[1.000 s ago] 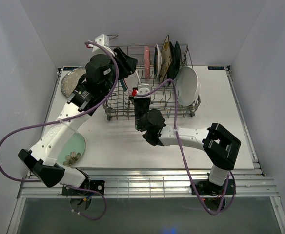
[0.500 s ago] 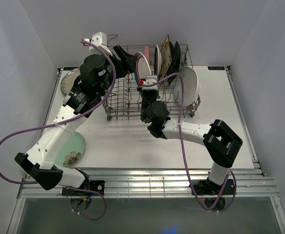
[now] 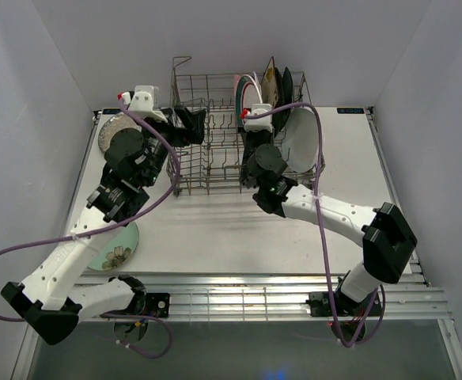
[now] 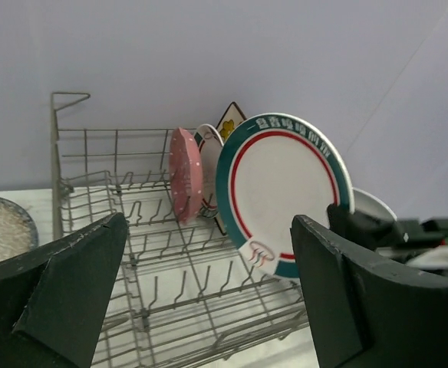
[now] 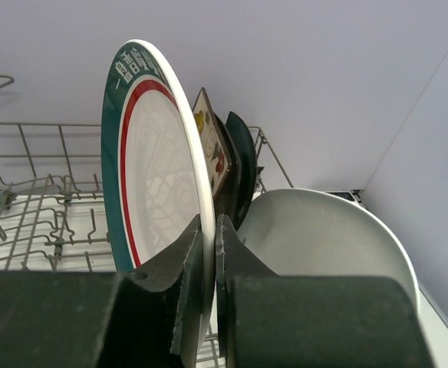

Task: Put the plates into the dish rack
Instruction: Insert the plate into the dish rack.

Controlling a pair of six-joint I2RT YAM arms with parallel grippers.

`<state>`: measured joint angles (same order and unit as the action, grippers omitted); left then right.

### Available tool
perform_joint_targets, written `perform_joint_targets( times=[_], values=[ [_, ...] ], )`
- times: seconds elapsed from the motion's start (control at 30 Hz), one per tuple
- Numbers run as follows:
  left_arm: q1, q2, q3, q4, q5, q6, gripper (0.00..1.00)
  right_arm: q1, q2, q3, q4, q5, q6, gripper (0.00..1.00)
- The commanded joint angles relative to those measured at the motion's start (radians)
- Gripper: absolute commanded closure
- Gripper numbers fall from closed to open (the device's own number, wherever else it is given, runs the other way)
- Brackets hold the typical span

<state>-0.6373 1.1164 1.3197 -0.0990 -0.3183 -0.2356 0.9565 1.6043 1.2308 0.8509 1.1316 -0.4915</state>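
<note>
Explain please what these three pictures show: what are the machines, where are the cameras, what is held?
These are two robot arms fixed at the near edge of a table. The wide picture looks down from above and behind them; the other two come from a camera on each wrist, so the dark shapes below are that arm's own fingers. On the table stands a wire dish rack with plates upright in it; a speckled plate and a pale green plate lie outside it. The right gripper pinches the rim of a teal-rimmed white plate, upright at the rack. The left gripper is open and empty.
</note>
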Motion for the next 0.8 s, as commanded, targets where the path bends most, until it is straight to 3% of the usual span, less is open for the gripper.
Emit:
perform_joint_targets(
  times=[0.0, 0.17, 0.4, 0.5, 0.77],
  values=[
    [-0.001, -0.098, -0.065, 0.091, 0.045, 0.171, 0.02, -0.025, -0.072, 0.058, -0.096, 0.013, 0.086, 0.92],
    [-0.001, -0.205, -0.166, 0.125, 0.071, 0.299, 0.02, -0.067, -0.109, 0.111, -0.391, 0.011, 0.227, 0.92],
    [-0.002, -0.317, -0.325, 0.179, 0.024, 0.430, 0.02, -0.104, -0.181, 0.055, -0.485, 0.005, 0.273, 0.92],
    [-0.001, -0.364, -0.387, 0.140, 0.094, 0.522, 0.02, -0.125, -0.195, 0.075, -0.593, -0.007, 0.330, 0.92],
    [-0.001, -0.484, -0.559, 0.180, 0.056, 0.596, 0.02, -0.176, -0.195, 0.052, -0.677, -0.029, 0.387, 0.92]
  ],
)
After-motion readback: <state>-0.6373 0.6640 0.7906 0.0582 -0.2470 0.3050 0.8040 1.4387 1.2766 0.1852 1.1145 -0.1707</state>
